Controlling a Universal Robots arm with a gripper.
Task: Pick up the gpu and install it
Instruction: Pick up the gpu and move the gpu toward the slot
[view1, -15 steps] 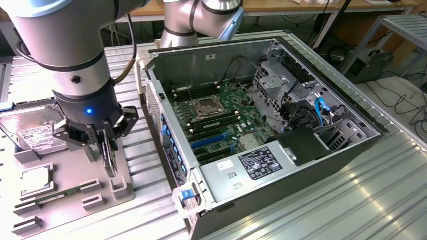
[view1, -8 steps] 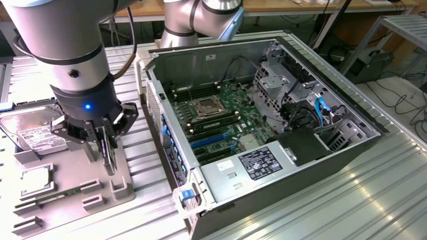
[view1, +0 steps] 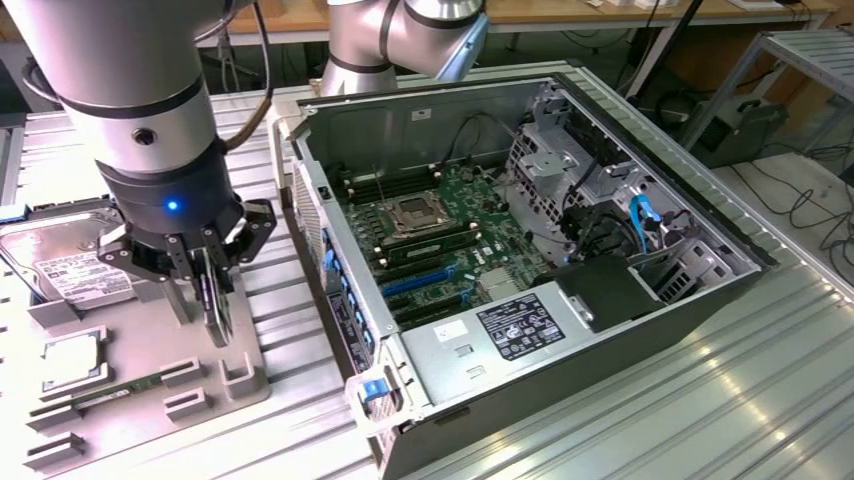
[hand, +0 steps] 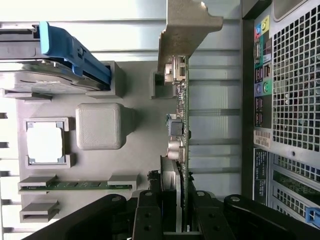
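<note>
Exterior view, left side: gripper (view1: 200, 290) over the grey tray (view1: 140, 340), clamped on the gpu (view1: 214, 305), which stands on edge and reads as a dark sliver.

Wrist view: gpu (hand: 183, 125) edge-on. Thin green board, silver bracket (hand: 187, 25) at the end away from the gripper (hand: 176, 222), finned heatsink (hand: 170, 175) near the fingers (hand: 147, 217) (one on each side, against the card).

Fan face hidden. Card's lower edge hidden, so lifted or seated in the tray: cannot tell.

Open computer case (view1: 400, 130) beside the tray, at the exterior view's right.
</note>
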